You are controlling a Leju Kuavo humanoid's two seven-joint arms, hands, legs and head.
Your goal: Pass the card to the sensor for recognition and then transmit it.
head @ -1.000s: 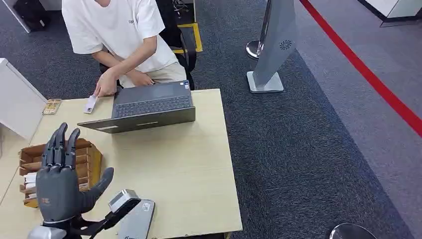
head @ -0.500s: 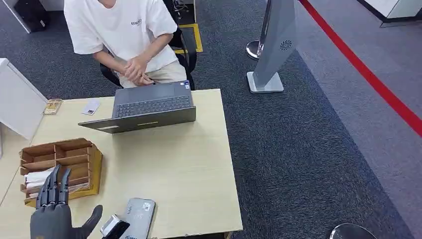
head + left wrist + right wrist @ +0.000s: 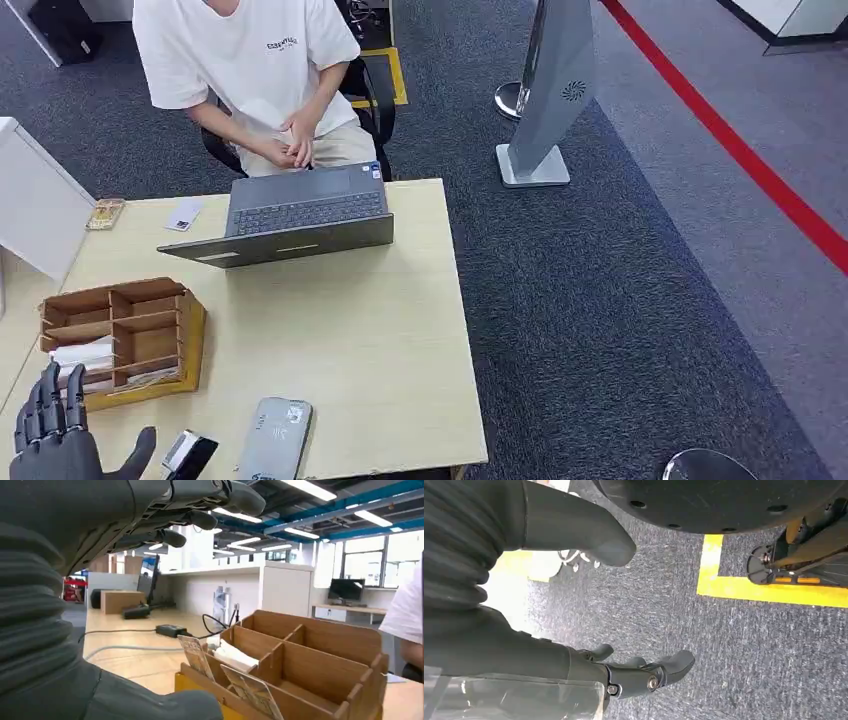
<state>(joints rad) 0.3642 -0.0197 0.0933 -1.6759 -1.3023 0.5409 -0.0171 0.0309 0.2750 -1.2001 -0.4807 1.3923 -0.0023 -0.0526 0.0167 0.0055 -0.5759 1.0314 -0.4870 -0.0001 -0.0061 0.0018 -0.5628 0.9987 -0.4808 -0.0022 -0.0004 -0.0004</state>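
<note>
A small white card [image 3: 184,215] lies flat on the table's far left corner, beside the laptop. The grey flat sensor [image 3: 275,442] sits at the near edge of the table. My left hand [image 3: 58,448] is low at the near left corner, fingers upright and spread, holding nothing. In the left wrist view that hand [image 3: 150,510] hovers short of the wooden organiser [image 3: 300,665], whose front slots hold cards [image 3: 195,656]. My right hand [image 3: 489,625] hangs over the carpet with fingers apart and nothing in it.
An open laptop [image 3: 292,215] stands at the table's far side, and a seated person [image 3: 250,70] behind it keeps both hands together at the lap. The wooden organiser [image 3: 150,300] takes the left side. A small tan tray [image 3: 104,213] lies by the card. A grey stand [image 3: 550,90] rises on the carpet.
My left hand has dropped back from above the organiser to the near left corner. The person has let go of the card on the table and drawn both hands back.
</note>
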